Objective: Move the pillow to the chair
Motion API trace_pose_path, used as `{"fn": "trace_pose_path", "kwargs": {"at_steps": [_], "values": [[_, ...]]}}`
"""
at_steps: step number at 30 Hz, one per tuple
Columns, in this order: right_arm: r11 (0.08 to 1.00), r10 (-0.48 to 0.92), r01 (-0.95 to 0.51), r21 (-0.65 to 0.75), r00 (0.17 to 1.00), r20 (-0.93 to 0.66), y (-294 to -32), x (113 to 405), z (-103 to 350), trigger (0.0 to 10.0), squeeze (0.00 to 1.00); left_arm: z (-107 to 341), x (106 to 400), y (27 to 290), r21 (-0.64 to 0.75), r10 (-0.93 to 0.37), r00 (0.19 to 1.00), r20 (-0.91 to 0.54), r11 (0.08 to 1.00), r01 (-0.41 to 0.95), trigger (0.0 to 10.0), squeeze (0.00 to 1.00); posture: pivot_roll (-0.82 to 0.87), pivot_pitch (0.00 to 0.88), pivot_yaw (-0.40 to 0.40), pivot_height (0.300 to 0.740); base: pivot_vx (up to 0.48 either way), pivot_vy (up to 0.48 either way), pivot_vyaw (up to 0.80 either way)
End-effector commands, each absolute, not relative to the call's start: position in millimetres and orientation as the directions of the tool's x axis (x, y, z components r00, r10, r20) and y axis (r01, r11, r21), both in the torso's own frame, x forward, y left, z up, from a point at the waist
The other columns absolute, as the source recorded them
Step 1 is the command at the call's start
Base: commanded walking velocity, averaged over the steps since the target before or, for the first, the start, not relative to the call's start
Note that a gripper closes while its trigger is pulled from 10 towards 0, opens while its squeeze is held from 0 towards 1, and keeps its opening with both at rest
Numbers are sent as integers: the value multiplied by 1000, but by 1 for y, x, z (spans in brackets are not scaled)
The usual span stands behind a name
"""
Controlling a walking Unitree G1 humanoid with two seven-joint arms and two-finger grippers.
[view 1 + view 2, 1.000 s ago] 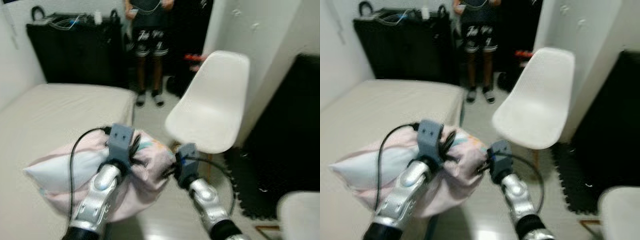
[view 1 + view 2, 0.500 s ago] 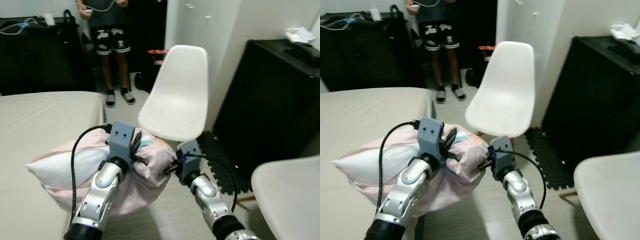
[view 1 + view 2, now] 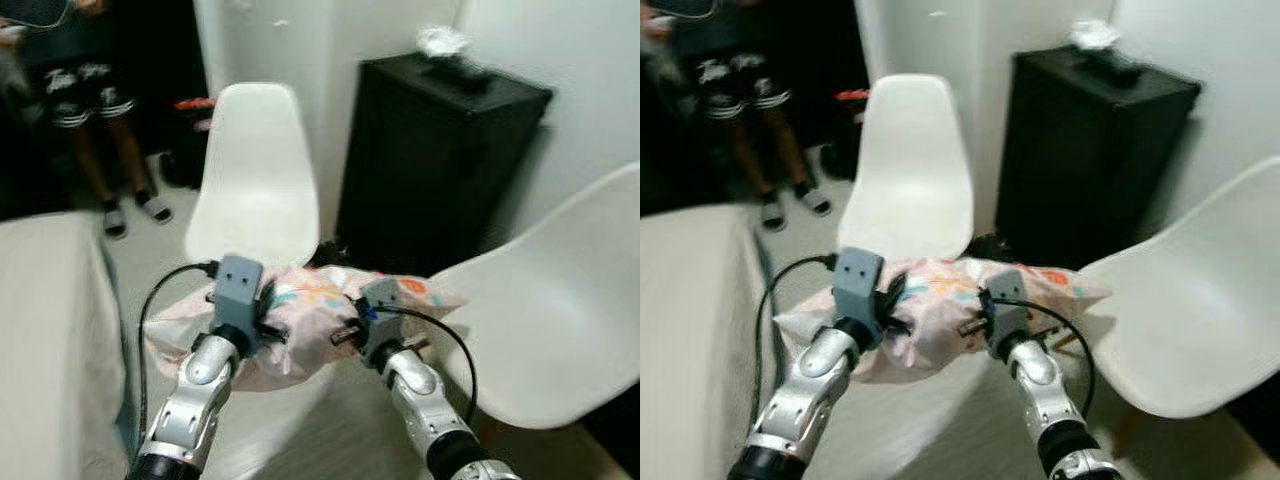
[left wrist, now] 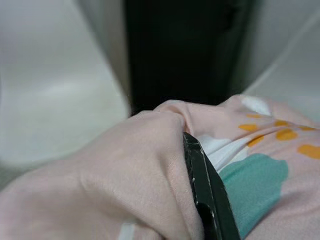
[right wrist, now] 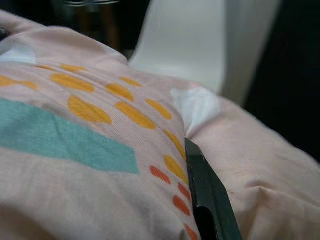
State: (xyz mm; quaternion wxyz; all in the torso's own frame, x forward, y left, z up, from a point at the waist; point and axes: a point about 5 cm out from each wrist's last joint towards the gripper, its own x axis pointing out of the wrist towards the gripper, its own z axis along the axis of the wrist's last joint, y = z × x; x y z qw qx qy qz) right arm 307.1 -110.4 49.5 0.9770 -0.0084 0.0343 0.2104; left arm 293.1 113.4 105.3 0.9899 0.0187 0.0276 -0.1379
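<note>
A pink pillow (image 3: 300, 310) with orange and teal patches hangs in the air in front of me, held between both arms. My left gripper (image 3: 262, 318) is shut on its left part and my right gripper (image 3: 345, 328) is shut on its right part. Each wrist view has one black finger (image 4: 205, 190) (image 5: 207, 192) pressed into folds of the pink cloth. A white shell chair (image 3: 250, 180) stands straight ahead, just behind the pillow. A second white chair (image 3: 545, 320) stands at my right, its seat beside the pillow's right corner.
A black cabinet (image 3: 430, 160) stands against the white wall behind the chairs, with something white on top. The edge of a bed (image 3: 50, 330) runs along my left. A person in black shorts (image 3: 85, 90) stands at the back left.
The camera has swung to the right: the bed has slid off to the left and the second chair and cabinet now sit nearer. The pillow stays held by both grippers, now off the bed.
</note>
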Motion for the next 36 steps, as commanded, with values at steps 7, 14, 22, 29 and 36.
{"fn": "trace_pose_path", "kwargs": {"at_steps": [7,14,22,29,36], "values": [[926,377,-377,15,926,-29,-113,311,56,10000,0,110,293,128,58,-211,977,-27,976,212,10000,0,110,0,-43,740,0,0,-800],[912,408,-408,36,913,1,-109,311,59,10000,0,111,293,130,58,-206,978,-25,977,207,10000,0,115,0,-43,740,0,0,-800],[872,482,-485,64,874,55,-97,309,66,10000,0,111,293,130,61,-211,977,-26,975,212,10000,0,115,0,-41,740,0,0,-800],[875,474,-478,76,878,69,-99,313,71,10000,0,112,293,132,63,-204,979,-25,977,205,10000,0,116,0,-42,740,0,0,-800],[868,487,-491,78,871,69,-100,313,71,10000,0,113,292,133,63,-194,981,-21,979,195,10000,0,121,0,-51,740,0,0,-800]]}}
